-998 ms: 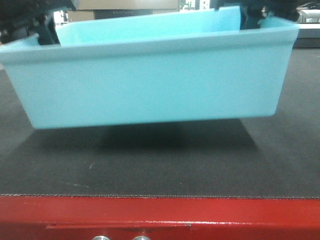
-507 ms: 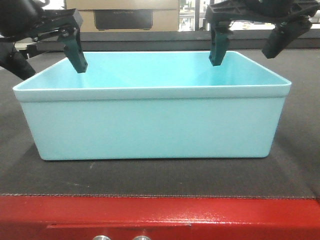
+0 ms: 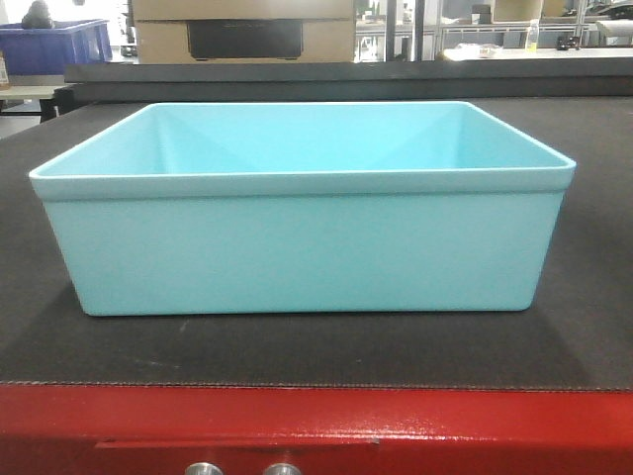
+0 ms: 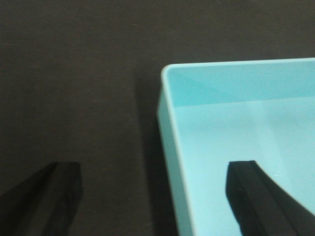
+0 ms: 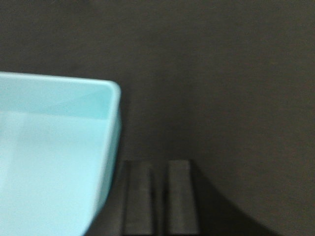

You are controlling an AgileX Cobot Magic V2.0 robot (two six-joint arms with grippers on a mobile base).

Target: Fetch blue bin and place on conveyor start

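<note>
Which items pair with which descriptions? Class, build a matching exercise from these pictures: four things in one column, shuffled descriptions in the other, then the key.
Things:
1. blue bin
2. conveyor start
3. left gripper
4. right gripper

Descriptions:
A. fingers close together, beside the bin's outer wall
B. black belt with red front edge
C. resting flat on the belt, empty
D. open, fingers either side of the bin's wall

Pairs: 1-C, 2-B, 3-D, 4-A

Conveyor start [image 3: 297,351]: wide matte black belt, level, with glossy red metal front edge [image 3: 316,426] carrying two silver round bolts [image 3: 204,468] at lower frame edge; blue bin [image 3: 302,247] resting upright and flat directly on belt, just behind red edge.
</note>
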